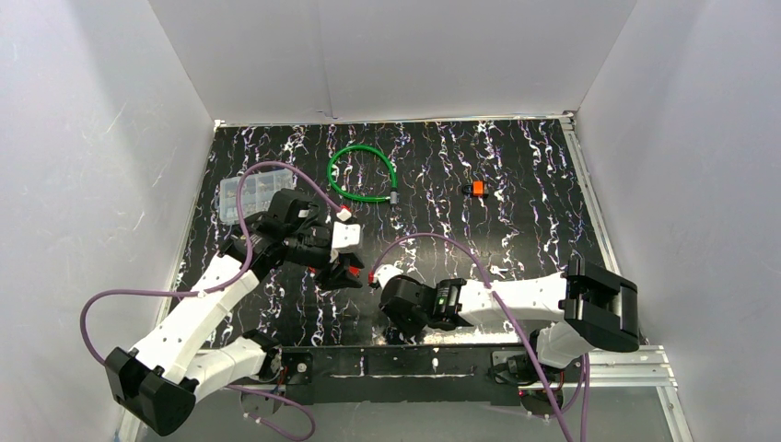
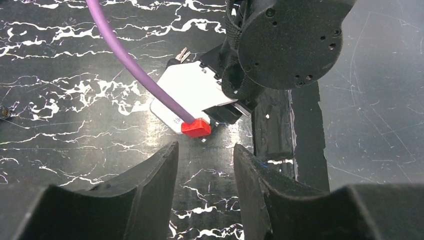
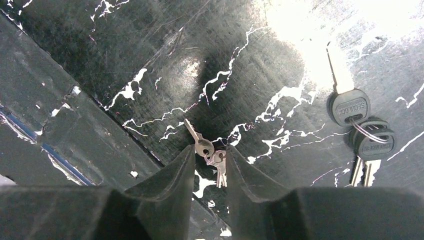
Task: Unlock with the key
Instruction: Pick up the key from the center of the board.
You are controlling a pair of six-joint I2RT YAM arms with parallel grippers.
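Note:
A small bunch of silver keys (image 3: 210, 154) on a ring lies on the black marbled table, right between my right gripper's fingertips. The right gripper (image 3: 210, 150) is closed down to a narrow gap, and both fingers touch the bunch. In the top view the right gripper (image 1: 376, 284) is low at the front middle. My left gripper (image 1: 339, 273) is just to its left, and in its wrist view (image 2: 205, 150) it is open and empty above the table. An orange padlock (image 1: 475, 189) sits at the back right. A green cable lock (image 1: 362, 173) lies coiled at the back middle.
A second set of keys with black heads (image 3: 362, 127) lies to the right of the silver bunch. A clear plastic box (image 1: 247, 195) stands at the back left. The right wrist's white camera housing (image 2: 192, 95) with its red plug and purple cable is close in front of the left gripper. White walls enclose the table.

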